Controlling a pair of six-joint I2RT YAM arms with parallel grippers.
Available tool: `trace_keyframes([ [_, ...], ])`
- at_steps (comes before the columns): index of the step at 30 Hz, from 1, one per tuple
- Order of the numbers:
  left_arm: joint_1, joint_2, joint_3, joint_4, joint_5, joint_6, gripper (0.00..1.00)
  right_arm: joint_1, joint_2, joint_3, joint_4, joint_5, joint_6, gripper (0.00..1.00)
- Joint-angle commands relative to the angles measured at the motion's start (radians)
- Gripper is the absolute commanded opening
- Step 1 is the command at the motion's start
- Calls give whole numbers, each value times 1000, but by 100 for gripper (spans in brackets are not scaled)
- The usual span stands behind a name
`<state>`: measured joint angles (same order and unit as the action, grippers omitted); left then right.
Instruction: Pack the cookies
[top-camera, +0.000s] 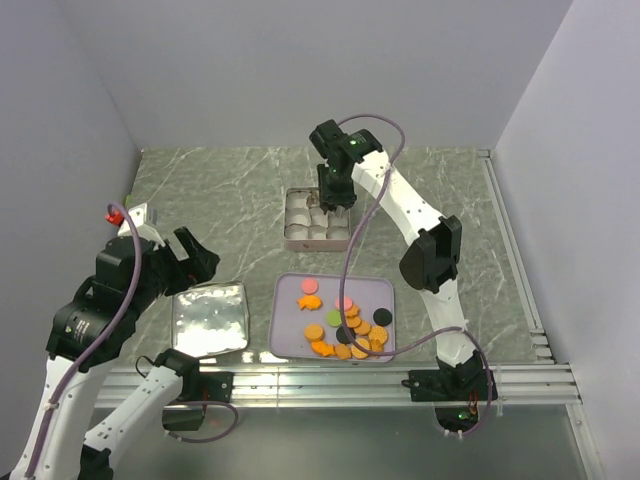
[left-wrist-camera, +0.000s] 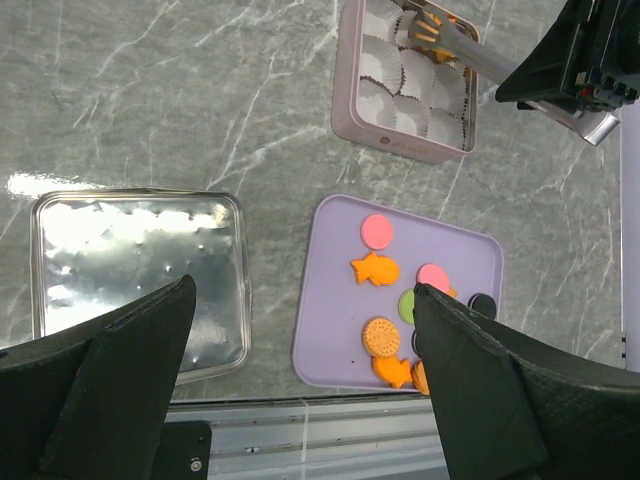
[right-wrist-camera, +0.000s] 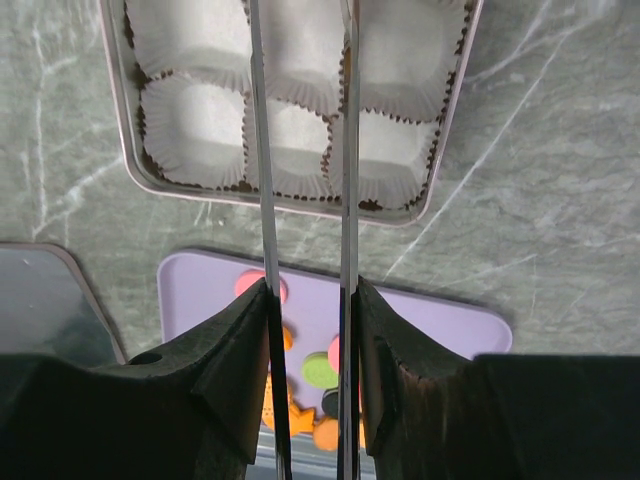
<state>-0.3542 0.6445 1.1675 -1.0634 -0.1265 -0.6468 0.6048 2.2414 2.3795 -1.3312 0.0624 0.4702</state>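
Right pincer (right-wrist-camera: 307, 295): closed on a pair of metal tongs (right-wrist-camera: 263, 150), one blade against each finger. The blades reach to the far side over the pink square tin (left-wrist-camera: 345, 90). Judgement: tongs are used because the pieces are flat and small, and the thin tips fit inside a cup.
- Left wrist view: something orange sits between the tong tips over the far cups, probably one cookie. I cannot tell whether it is gripped or already resting.

Left pincer (left-wrist-camera: 303, 290): jaws wide apart, holding nothing. It hangs above the left side of the desk (left-wrist-camera: 200, 100), by the lid, well clear of the right arm's path.

Cookies (top-camera: 352, 322): nearly all lie on the purple tray (left-wrist-camera: 330, 300), near centre, just near of the tin, so each carry is short.

Counts:
- Tin 1, lined with white paper cups (right-wrist-camera: 190, 130), three across. Two rows show in full; the rest is cut off or covered.
- Tray 1.
- Shiny square lid (left-wrist-camera: 140, 260) 1, flat on the near left, kept off the tin while it fills.
- Pink rounds 2, green 1, black 2.
- Orange fish at least 2.
- Orange rounds heaped at the near right of the tray, overlapping too much to count.
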Motion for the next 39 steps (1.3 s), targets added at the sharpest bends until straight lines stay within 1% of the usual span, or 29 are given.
trace_keyframes([
  [1, -3, -11, 41, -18, -28, 26, 97, -16, 17, 67, 38, -15, -2, 38],
  [12, -3, -8, 47, -29, -50, 42, 97, -23, 23, 67, 53, -58, 19, 42],
  [15, -3, -9, 44, -30, -51, 41, 97, -23, 18, 53, 55, -58, 19, 47],
  [16, -3, -9, 44, -30, -53, 41, 97, -22, 18, 52, 55, -56, 21, 52],
  [19, -3, -14, 44, -33, -56, 38, 98, -23, 18, 52, 49, -47, 21, 56],
  [27, -3, -31, 43, -43, -62, 30, 98, -27, 11, 70, 30, -38, 24, 57],
  [35, -3, -46, 29, -37, -53, 19, 98, -28, -74, 64, 9, -21, 30, 57],
  [39, -3, -55, 24, -29, -73, 0, 98, -27, -127, 40, -5, -26, 22, 57],
])
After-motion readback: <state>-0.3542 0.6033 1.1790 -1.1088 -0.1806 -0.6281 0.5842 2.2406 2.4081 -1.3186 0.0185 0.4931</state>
